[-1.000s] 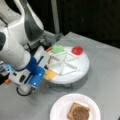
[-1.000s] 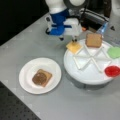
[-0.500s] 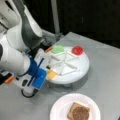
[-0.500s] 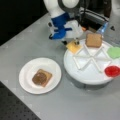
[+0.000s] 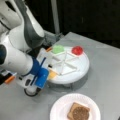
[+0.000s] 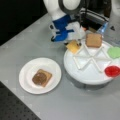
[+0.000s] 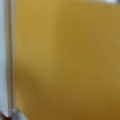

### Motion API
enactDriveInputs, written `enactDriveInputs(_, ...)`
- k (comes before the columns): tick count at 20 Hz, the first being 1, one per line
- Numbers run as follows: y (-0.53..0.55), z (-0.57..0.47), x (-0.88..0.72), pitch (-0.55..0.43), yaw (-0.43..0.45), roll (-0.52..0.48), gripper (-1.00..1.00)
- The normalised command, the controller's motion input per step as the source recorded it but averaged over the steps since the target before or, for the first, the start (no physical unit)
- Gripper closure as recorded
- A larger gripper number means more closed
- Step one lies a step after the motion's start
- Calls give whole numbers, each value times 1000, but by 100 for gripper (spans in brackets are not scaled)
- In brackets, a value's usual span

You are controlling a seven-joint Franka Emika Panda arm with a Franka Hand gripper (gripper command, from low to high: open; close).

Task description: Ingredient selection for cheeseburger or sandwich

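In a front view, lower left: blue-and-white gripper (image 5: 46,71) down at the yellow cheese square (image 5: 52,74) in the white sectioned round tray (image 5: 82,68); gripper open, holding nothing. Lower centre: white paper plate (image 5: 60,110) bearing tan toast square (image 5: 75,110) topped by dark brown round patty (image 5: 80,114).

In a front view, upper right: second tan toast square (image 6: 94,40) in the tray.

Wrist view: filled with yellow cheese.

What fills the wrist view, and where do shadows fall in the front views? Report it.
Wrist view: blurred yellow cheese square fills the frame, out of focus. In a front view, the divided tray casts a soft shadow on the table; gripper sits at the cheese.
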Motion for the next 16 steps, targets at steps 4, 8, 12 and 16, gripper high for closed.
enactDriveInputs(4,45,-41,-98,-78,-75,194,-100)
enactDriveInputs(8,-57,-20,-106,-82,-70,311,-100)
enactDriveInputs(12,-106,1,-62,-115,-62,381,-100)
enactDriveInputs(16,-76,-4,-3,-114,-40,326,-100)
